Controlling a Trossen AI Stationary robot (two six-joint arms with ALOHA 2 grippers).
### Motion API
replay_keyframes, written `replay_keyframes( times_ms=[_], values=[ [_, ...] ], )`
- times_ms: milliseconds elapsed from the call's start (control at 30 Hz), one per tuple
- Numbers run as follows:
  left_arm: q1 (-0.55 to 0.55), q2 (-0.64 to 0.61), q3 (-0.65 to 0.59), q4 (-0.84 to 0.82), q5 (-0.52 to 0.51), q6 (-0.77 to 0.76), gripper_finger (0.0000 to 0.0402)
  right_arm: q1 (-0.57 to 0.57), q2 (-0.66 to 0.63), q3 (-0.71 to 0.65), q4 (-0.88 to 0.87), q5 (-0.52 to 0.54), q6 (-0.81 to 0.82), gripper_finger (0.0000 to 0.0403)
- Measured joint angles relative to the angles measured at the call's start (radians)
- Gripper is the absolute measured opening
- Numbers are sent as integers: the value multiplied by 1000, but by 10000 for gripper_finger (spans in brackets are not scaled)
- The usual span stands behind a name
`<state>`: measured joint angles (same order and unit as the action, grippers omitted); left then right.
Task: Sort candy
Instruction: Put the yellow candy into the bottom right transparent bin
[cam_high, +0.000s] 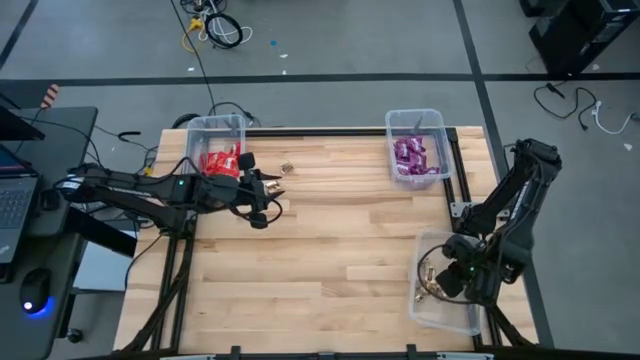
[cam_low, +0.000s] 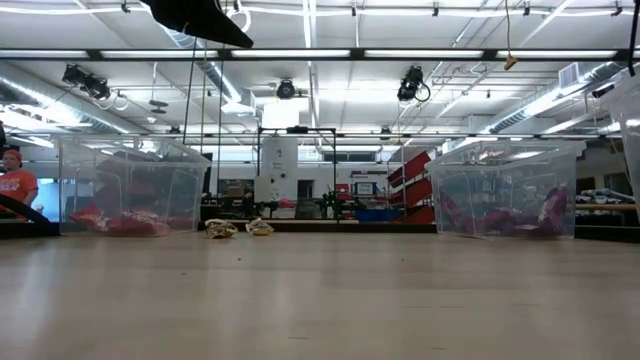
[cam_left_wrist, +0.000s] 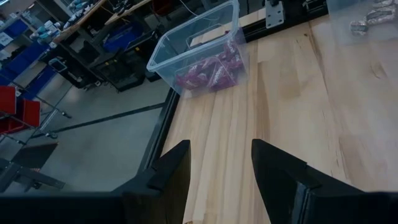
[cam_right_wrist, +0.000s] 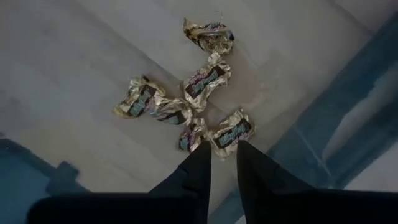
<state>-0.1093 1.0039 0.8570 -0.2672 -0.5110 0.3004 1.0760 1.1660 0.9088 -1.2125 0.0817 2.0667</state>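
Observation:
Gold foil candy (cam_right_wrist: 202, 81) lies in a loose heap on the floor of the clear near-right bin (cam_high: 470, 318). My right gripper (cam_right_wrist: 219, 154) points down just above the heap, its fingers slightly open with nothing between them. Red candy (cam_high: 222, 162) fills the far-left bin (cam_high: 215, 124), and purple candy (cam_high: 410, 156) the far-right bin (cam_high: 418, 117). Two gold pieces (cam_low: 221, 229) (cam_low: 259, 227) lie on the table near the red bin. My left gripper (cam_left_wrist: 221, 163) hovers open and empty over the table beside the red bin.
The wooden table (cam_high: 330, 250) is bare across its middle and near side. A black frame (cam_high: 455, 190) runs along its right edge between the two right-hand bins. A laptop and a mouse (cam_high: 33, 290) sit on a desk off the table's left side.

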Motion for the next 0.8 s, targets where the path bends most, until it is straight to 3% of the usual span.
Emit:
replay_keyframes(
  times_ms=[300,533,800],
  values=[
    [0,0,-57,22,-1,0,173,-1,1,106,-161,-211,37,32],
    [0,0,-76,51,-1,-21,173,-1,1,137,-319,-216,22,2],
    [0,0,-76,57,-1,-21,173,-18,2,126,-357,-210,-25,0]
  ],
)
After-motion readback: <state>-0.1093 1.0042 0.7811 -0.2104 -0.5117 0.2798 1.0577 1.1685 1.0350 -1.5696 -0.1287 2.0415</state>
